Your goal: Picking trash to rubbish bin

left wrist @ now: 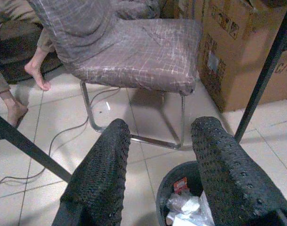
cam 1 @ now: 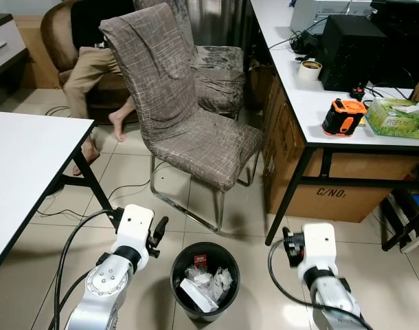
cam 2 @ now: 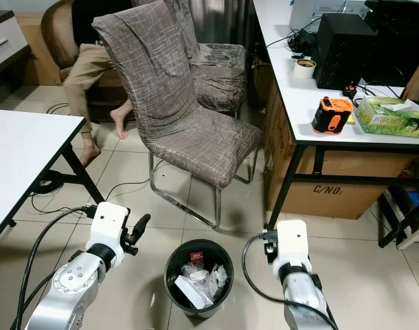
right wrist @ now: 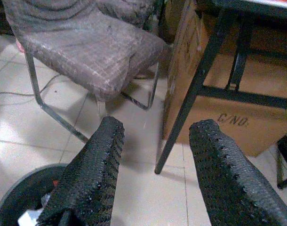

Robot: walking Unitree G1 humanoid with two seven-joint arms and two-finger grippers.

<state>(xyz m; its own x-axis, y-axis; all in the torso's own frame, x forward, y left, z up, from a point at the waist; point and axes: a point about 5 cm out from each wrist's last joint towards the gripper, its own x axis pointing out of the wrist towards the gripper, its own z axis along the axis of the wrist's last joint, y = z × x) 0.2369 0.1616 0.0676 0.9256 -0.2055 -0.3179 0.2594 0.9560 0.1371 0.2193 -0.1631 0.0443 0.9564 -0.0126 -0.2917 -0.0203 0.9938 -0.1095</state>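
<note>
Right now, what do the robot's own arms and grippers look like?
Both arms are silver metal with round joint housings and a boxy white wrist block. A black cable loops out from each wrist. The left gripper and right gripper each have two long black fingers with a dimpled, rubbery texture. No markings can be made out.

A round black rubbish bin (cam 1: pixel 205 280) stood upright and open on the pale tiled floor just in front of a grey covered chair, holding crumpled white paper trash (cam 1: pixel 208 283) and a small red wrapper (cam 1: pixel 200 260).
</note>
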